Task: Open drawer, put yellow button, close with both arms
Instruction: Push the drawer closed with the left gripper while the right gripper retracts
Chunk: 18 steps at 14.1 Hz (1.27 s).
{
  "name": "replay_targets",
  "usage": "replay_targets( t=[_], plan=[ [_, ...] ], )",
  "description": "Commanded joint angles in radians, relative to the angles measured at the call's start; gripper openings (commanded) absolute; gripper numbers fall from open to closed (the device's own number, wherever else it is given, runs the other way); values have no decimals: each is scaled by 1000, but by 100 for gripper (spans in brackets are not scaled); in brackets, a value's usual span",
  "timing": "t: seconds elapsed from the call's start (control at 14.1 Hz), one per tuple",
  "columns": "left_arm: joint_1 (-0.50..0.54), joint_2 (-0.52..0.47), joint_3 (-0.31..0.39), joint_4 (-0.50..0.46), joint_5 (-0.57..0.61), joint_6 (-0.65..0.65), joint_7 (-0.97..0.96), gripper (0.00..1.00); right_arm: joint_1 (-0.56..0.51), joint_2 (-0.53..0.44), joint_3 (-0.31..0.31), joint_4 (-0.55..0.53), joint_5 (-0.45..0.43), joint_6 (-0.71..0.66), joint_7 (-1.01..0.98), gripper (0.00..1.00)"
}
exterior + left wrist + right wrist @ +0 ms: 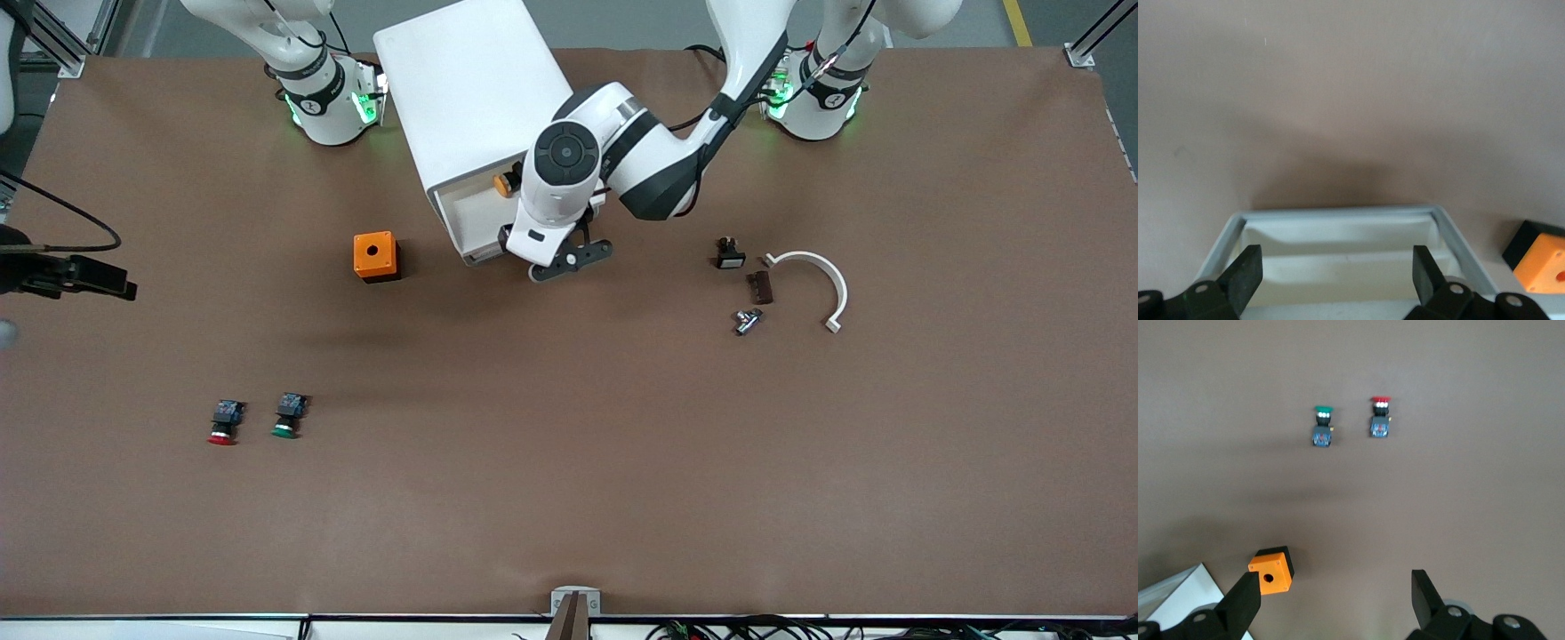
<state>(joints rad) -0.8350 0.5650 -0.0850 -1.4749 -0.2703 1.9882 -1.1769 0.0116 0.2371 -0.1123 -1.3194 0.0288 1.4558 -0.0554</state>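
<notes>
Nearest the front camera, toward the right arm's end of the table (569, 462), the red-capped button (223, 423) and green-capped button (288, 416) lie side by side. Farther from it stands an orange box (376, 256), beside the white cabinet (471, 98). The drawer (469, 220) is pulled out. The yellow button (507, 183) lies in it, up against the cabinet, mostly in view beside the left arm's wrist. Left gripper (1336, 275) hangs over the drawer's front end, fingers (1245, 272) spread wide, holding nothing. Right gripper (1336, 595) waits over bare table, fingers (1426, 592) spread wide, empty; in the front view only a dark part at the frame edge shows.
</notes>
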Motion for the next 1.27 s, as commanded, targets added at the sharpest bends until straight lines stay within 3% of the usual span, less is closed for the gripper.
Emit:
replay_targets(
  t=[0.0,0.42,0.78,1.2],
  plan=[
    [-1,-10,-47,-24,-24,8,-61,99,-21,-18,11,39,0,-21,-4,100],
    [-1,-4,-121,-28,-43,-3,-202,99,-22,-126,16,6,5,-129,3,100],
    [23,-8,-113,-28,-27,-9,-201,99,-21,-332,17,-280,3,-10,3,100],
    [206,-34,-104,-4,107,-14,-175,99,-21,-380,17,-308,-7,-6,0,100]
  ],
)
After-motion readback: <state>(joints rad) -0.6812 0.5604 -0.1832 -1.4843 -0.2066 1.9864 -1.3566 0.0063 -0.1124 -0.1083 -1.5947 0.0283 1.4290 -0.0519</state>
